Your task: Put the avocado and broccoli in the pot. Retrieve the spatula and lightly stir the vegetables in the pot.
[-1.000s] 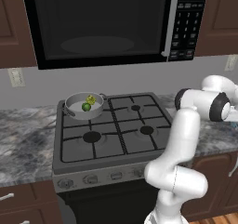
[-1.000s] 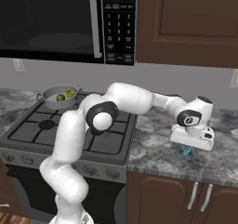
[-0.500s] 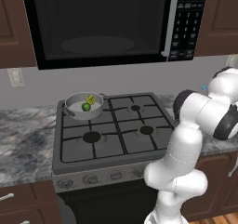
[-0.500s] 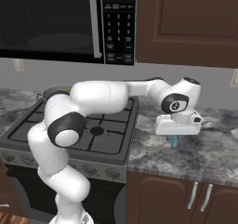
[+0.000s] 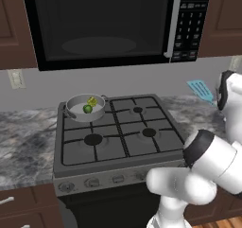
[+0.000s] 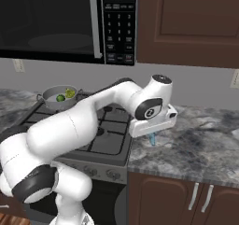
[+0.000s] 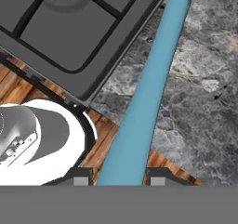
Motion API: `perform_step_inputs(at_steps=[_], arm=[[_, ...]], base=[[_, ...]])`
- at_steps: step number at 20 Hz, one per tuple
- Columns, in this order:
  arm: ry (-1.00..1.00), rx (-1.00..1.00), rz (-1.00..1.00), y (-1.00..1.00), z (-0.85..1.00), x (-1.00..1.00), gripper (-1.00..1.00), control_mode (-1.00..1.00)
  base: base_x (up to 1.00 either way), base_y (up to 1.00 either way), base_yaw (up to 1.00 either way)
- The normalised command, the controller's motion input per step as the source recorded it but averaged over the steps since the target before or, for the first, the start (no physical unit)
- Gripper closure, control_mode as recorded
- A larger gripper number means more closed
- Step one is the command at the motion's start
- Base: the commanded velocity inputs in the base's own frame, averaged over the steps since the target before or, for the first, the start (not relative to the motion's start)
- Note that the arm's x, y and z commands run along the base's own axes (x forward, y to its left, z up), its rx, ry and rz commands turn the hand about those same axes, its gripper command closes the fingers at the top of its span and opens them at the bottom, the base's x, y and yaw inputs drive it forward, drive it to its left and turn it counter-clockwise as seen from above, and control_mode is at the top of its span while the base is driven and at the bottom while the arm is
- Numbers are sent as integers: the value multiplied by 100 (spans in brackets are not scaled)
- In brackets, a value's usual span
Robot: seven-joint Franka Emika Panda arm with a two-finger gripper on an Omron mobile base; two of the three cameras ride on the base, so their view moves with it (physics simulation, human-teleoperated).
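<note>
Pincer (image 7: 116, 179) is narrowly closed around the spatula (image 7: 146, 93) handle at the frame's bottom. Keep that clamp firm; swing level toward the pot (image 5: 85, 107), upper left.

1. One pot (image 5: 85, 108) is on the stove, seen in both base views.
2. One avocado (image 5: 87, 109), a smooth dark green ball.
3. One broccoli (image 5: 92, 101) floret, lumpy and yellow-green; together they make two vegetables.
4. One light blue spatula (image 7: 148, 86); its slotted head shows in the left base view, its handle in the hand view.
5. One stove (image 5: 118, 132) with four burners.
6. Four control knobs can be counted along the stove's front in the left base view.
7. One microwave (image 5: 104, 23) with one keypad.
8. Two wall outlets: both seen in each base view.
9. Two handles on the lower cabinet doors in the right base view.
</note>
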Motion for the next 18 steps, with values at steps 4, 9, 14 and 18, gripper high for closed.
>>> perform_step_inputs(at_steps=[4,9,14,18], arm=[[-5,-1,13,100,18,-2,100,-100],[12,-10,23,99,34,0,100,-100],[26,-15,26,87,19,2,100,-100],[6,-17,19,82,20,16,100,-100]], base=[[0,0,0],[0,0,0],[0,0,0],[0,0,0]])
